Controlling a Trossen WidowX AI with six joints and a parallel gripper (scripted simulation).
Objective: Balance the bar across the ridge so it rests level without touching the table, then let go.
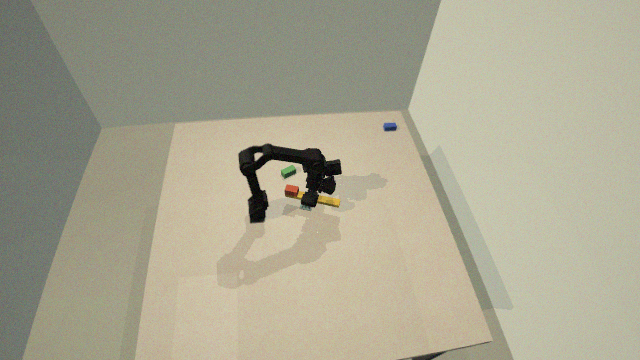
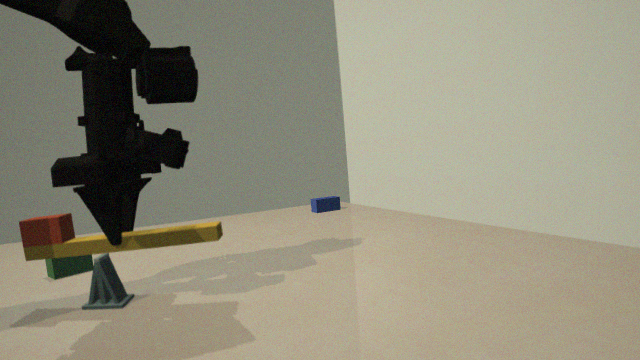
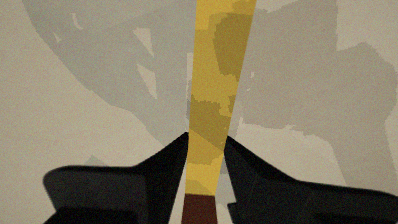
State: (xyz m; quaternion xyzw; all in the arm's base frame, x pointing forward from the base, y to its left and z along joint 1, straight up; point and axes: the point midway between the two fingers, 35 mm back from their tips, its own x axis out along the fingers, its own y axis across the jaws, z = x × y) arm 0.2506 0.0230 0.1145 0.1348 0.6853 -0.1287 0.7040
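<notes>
Yellow bar (image 1: 330,202) (image 2: 172,237) (image 3: 212,85), 1 red block (image 1: 291,190) (image 2: 46,230) (image 3: 199,209), 1 green (image 1: 288,172) (image 2: 70,266), 1 blue (image 1: 390,127) (image 2: 325,204), grey-teal ridge (image 1: 306,207) (image 2: 107,285), all-black arm (image 1: 287,154) (image 2: 107,100), and a pinkish-beige tabletop (image 1: 300,310) (image 2: 450,290) (image 3: 30,130)!

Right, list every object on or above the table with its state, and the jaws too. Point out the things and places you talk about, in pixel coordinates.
Yellow bar (image 1: 330,202) (image 2: 170,237) (image 3: 212,90): gripped, off the table
Red block (image 1: 291,190) (image 2: 47,230) (image 3: 199,209): on one end of the bar
Jaws (image 1: 309,204) (image 2: 118,240): closed on the bar
Ridge (image 1: 306,207) (image 2: 106,287): upright under the bar; contact unclear
Green block (image 1: 288,171) (image 2: 70,267): on the table
Blue block (image 1: 390,127) (image 2: 325,204): on the table, far off

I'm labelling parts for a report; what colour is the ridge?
Grey-teal, seen best in the exterior view.
</notes>
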